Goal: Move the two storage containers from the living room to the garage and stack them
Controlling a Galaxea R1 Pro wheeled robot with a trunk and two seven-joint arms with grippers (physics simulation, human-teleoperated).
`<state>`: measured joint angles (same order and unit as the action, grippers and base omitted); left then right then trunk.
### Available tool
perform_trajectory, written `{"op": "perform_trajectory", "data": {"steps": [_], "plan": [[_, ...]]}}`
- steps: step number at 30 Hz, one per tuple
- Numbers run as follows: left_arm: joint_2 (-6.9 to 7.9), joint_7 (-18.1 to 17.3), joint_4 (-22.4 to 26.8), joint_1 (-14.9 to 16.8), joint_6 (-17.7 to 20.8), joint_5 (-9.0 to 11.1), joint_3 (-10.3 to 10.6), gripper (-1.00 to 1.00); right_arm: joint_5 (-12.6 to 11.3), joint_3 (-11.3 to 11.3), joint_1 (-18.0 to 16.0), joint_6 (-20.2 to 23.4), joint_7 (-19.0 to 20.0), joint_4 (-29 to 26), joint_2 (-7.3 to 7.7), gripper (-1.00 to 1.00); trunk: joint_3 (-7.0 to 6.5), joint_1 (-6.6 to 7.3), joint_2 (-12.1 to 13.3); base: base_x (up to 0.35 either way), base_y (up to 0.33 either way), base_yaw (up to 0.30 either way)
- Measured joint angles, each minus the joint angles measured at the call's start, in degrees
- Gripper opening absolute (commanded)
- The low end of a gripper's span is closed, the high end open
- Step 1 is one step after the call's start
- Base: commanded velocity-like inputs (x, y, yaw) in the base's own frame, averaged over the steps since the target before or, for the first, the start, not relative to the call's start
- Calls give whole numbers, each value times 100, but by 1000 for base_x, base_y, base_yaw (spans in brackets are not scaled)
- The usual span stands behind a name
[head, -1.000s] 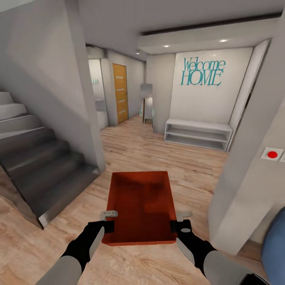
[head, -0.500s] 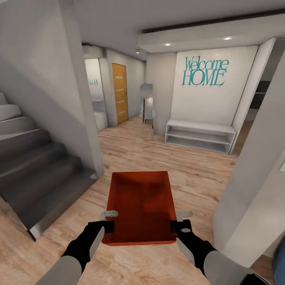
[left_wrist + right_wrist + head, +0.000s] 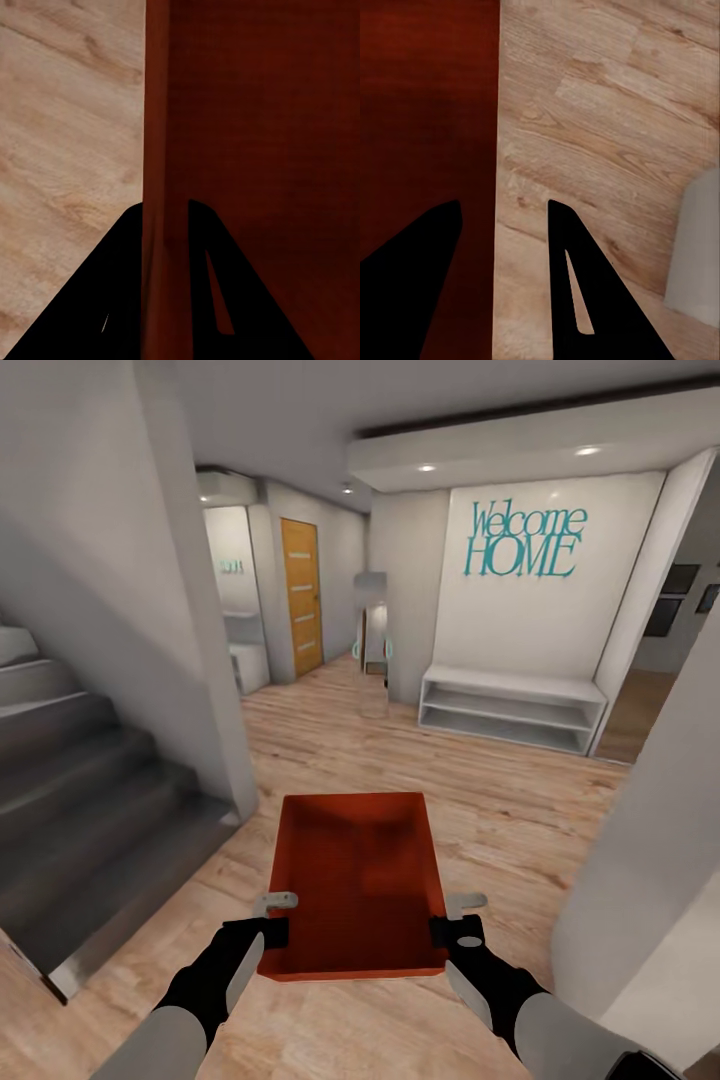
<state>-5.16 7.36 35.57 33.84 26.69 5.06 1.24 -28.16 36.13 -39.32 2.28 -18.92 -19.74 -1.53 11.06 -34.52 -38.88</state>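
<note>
One red-orange storage container (image 3: 355, 880), open-topped and empty, hangs level in front of me above the light wood-plank floor. My left gripper (image 3: 272, 918) is shut on its left wall near the close end, and my right gripper (image 3: 458, 918) is shut on its right wall. In the left wrist view the container wall (image 3: 157, 135) runs between the fingers of the left gripper (image 3: 165, 214). In the right wrist view the container (image 3: 427, 112) has its edge between the fingers of the right gripper (image 3: 502, 210). I am in a hallway.
Grey stairs (image 3: 90, 790) rise at the left beside a white wall pillar (image 3: 200, 660). A white wall corner (image 3: 650, 880) stands close at the right. Ahead are a white shelf bench (image 3: 510, 710), a tall mirror (image 3: 372, 650) and an orange-brown door (image 3: 302, 595) down the corridor.
The whole view has shifted: stairs slide off to the left, the right wall corner slides off to the right, and the red wall button and blue object have left view. The container stays held the same way.
</note>
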Motion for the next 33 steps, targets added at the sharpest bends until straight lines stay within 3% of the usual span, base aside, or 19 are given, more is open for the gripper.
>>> {"op": "perform_trajectory", "data": {"steps": [33], "plan": [[0, -2, 1, -1, 1, -2, -3, -100, -8, 7, -2, 0, -1, 2, -1, -100, 0, 0, 0, 323, 0, 0]]}}
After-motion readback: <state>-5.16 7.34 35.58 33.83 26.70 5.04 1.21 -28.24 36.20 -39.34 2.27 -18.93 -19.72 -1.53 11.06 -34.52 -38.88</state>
